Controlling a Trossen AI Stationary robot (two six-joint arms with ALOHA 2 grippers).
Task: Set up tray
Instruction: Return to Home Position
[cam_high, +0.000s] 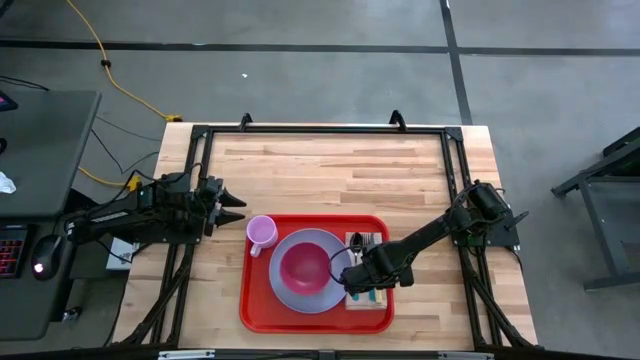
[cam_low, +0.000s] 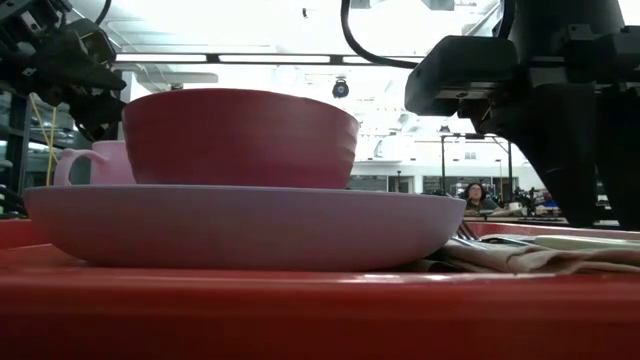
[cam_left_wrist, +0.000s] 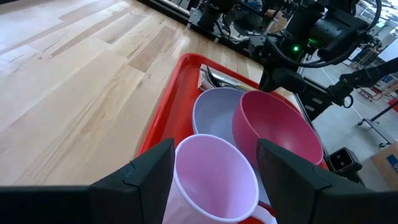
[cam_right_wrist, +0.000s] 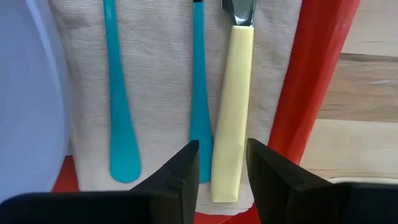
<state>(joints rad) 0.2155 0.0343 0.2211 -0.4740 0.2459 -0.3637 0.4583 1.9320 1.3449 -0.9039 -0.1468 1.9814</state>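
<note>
A red tray (cam_high: 258, 316) is sitting at the lower middle of the overhead frame, on the near part of a wooden desk (cam_high: 330, 170). It is holding a lavender plate (cam_high: 284, 292) with a pink bowl (cam_high: 303, 266) standing in it, a pale pink mug (cam_high: 261, 232) at the tray's upper-left corner, and a tan napkin (cam_right_wrist: 158, 74) along its right side. On the napkin, two teal utensils (cam_right_wrist: 118, 118) and a yellow-handled knife (cam_right_wrist: 233, 118) are lying side by side. The right end effector (cam_right_wrist: 222, 149) is hovering over the napkin — fingers parted, gripping nothing. The left end effector (cam_high: 236, 208) is waiting at the frame's left, just beside the mug — released, fingers spread wide.
</note>
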